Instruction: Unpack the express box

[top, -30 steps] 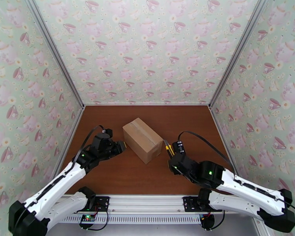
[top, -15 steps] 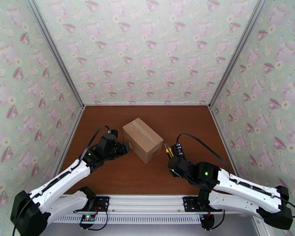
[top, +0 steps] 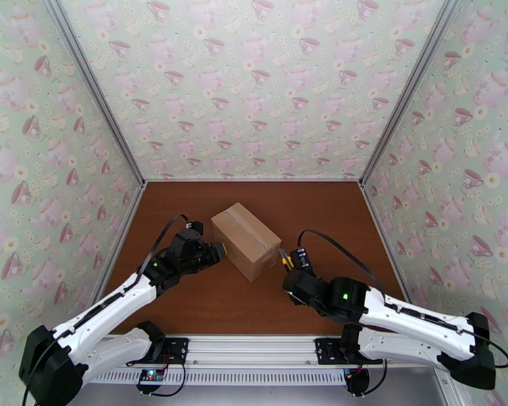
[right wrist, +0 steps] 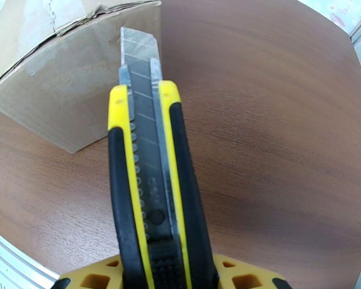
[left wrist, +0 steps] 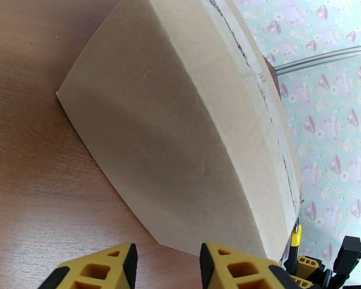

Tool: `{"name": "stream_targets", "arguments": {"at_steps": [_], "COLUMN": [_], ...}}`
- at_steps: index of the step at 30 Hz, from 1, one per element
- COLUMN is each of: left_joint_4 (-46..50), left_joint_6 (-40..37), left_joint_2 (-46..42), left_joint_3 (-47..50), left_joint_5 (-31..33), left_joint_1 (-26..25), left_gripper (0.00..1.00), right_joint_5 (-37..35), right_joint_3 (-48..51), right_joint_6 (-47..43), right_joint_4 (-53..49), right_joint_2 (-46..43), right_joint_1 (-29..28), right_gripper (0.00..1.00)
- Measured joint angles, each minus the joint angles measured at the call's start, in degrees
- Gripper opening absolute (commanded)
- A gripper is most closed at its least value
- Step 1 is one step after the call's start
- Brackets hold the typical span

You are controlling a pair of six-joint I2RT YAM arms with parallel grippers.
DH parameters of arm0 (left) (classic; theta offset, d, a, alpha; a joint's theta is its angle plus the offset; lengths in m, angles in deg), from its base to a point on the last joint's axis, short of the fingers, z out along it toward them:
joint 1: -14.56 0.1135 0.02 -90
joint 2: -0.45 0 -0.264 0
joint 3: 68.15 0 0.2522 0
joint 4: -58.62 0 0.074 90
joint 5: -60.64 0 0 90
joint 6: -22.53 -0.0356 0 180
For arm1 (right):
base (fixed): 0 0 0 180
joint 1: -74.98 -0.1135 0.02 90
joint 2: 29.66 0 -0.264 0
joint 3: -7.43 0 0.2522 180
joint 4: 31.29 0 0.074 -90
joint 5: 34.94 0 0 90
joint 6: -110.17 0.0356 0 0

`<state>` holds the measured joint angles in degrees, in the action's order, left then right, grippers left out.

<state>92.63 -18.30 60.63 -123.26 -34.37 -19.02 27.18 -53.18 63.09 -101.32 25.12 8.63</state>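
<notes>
One express box (top: 246,239) sits shut near the middle of the brown table (top: 328,211), turned at an angle to the table's edges. A single strip of clear tape (left wrist: 272,136) runs along its top seam and folds down over the end face. That's the only carton on the table.

Two arms come at it, one from each side. The left hand (top: 217,250) is low, just beside the box's long left side. Its two yellow fingers (left wrist: 96,268) are spread, with bare table showing between them and nothing gripped. Whether a finger touches the cardboard I can't tell.

The right hand (top: 286,260) is clenched around one utility knife (right wrist: 149,179), yellow and black, with its segmented blade (right wrist: 138,46) pushed out. The blade points at the box's taped end, its tip up near the top edge. From here I can't say whether steel meets tape.
</notes>
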Motion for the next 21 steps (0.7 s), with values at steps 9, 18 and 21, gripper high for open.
{"name": "stream_targets", "arguments": {"at_steps": [9, 18, 21], "left_joint_4": [0.0, -0.2, -0.2], "left_joint_6": [0.0, 0.4, 0.4], "left_joint_2": [0.0, 0.0, 0.0], "left_joint_3": [0.0, 0.0, 0.0], "left_joint_5": [0.0, 0.0, 0.0], "left_joint_1": [0.0, 0.0, 0.0], "left_gripper": [0.41, 0.42, 0.42], "right_joint_5": [0.0, -0.5, -0.6], "right_joint_3": [-0.1, -1.4, -1.7], "right_joint_6": [0.0, 0.4, 0.5], "right_joint_4": [0.3, 0.2, 0.2], "right_joint_2": [0.8, 0.9, 1.2], "right_joint_1": [-0.5, -1.9, -2.0], "right_gripper": [0.0, 0.0, 0.0]}}
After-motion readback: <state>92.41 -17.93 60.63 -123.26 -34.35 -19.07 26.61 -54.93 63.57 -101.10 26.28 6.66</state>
